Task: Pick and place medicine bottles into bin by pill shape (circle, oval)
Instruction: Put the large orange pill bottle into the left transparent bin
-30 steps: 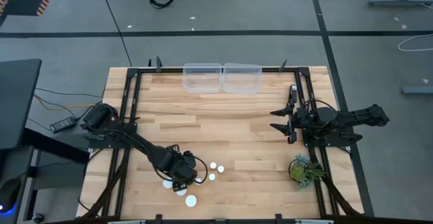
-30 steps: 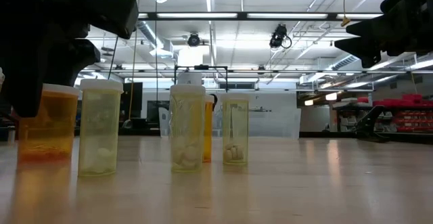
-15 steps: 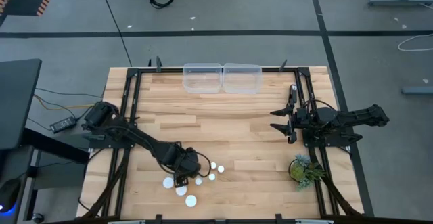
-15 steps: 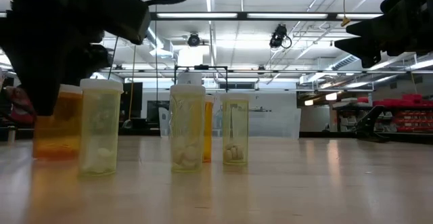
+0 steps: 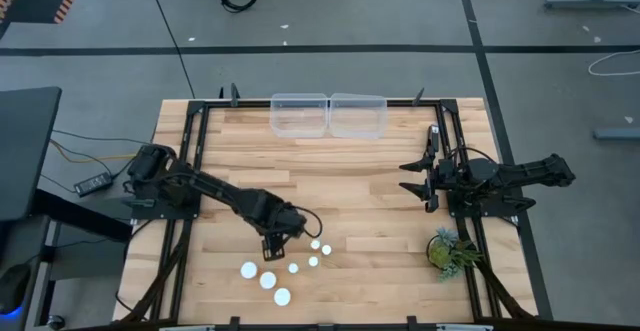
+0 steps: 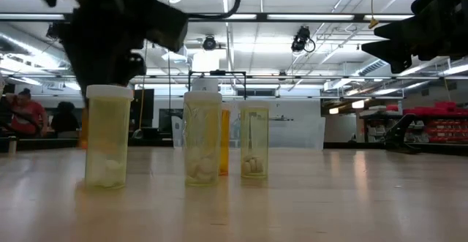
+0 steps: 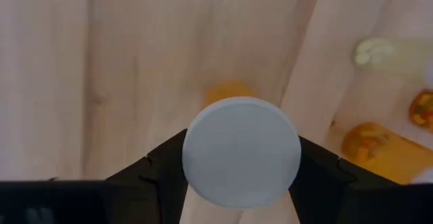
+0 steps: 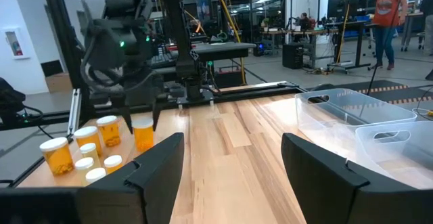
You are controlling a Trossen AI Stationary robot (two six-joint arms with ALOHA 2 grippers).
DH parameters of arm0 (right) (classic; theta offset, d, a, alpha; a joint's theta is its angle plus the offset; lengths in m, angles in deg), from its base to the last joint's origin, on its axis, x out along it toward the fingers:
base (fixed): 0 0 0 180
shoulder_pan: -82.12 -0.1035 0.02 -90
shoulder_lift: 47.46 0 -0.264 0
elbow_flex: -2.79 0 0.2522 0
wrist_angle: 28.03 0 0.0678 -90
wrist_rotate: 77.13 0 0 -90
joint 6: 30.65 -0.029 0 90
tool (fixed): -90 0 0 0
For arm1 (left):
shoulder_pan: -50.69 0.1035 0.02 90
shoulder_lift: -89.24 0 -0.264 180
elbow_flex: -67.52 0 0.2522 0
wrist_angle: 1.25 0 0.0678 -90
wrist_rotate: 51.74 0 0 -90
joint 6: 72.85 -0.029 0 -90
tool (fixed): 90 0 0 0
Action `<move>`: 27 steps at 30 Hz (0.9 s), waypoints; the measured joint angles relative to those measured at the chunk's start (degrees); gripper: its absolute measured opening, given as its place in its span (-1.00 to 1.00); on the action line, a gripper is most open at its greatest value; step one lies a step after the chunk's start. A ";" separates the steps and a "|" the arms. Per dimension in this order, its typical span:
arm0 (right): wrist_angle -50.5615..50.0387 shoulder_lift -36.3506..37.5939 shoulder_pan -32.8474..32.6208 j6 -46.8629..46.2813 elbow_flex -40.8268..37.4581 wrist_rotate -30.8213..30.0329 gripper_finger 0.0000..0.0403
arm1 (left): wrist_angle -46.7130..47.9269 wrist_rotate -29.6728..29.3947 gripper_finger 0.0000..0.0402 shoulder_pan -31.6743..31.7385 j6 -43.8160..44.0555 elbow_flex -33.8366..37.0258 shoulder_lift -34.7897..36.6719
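My left gripper (image 5: 283, 233) points down over the near middle of the table, shut on a medicine bottle with an orange body (image 8: 143, 135) and a white cap (image 7: 241, 153). Several more white-capped medicine bottles (image 5: 290, 268) stand upright on the wood just near of it; the low view shows them as pale and amber bottles (image 6: 202, 136). Two clear bins (image 5: 300, 116) (image 5: 357, 116) stand side by side at the far edge. My right gripper (image 5: 410, 176) hangs open and level at the table's right side, holding nothing. My left gripper pinches the bottle at its top between the two fingers, one on either side of the round cap (image 7: 193, 162). The fingers (image 8: 157, 112) come from above, pointing down. The bottle hangs upright below them, lifted clear of the table.
A small green plant (image 5: 450, 251) stands at the near right, beside the right arm's base. Bare wood lies between the bottles and the bins (image 8: 352, 116). People (image 8: 389, 14) show in the room beyond the table.
My left gripper has carried the orange bottle away from the group of bottles, toward the table's far edge and somewhat right, rising a little. The bottle has stayed upright and been lifted clear of the wood. The other bottles have not moved.
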 joint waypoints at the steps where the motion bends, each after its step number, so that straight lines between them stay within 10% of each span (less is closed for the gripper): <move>1: 0.00 0.00 -0.02 0.02 0.00 0.00 0.26 | 1.51 -0.15 0.04 0.42 -0.85 -1.43 0.00; 27: -0.01 0.00 -0.02 0.00 0.00 0.00 0.26 | 5.32 -12.99 0.08 31.56 -29.83 -14.44 0.07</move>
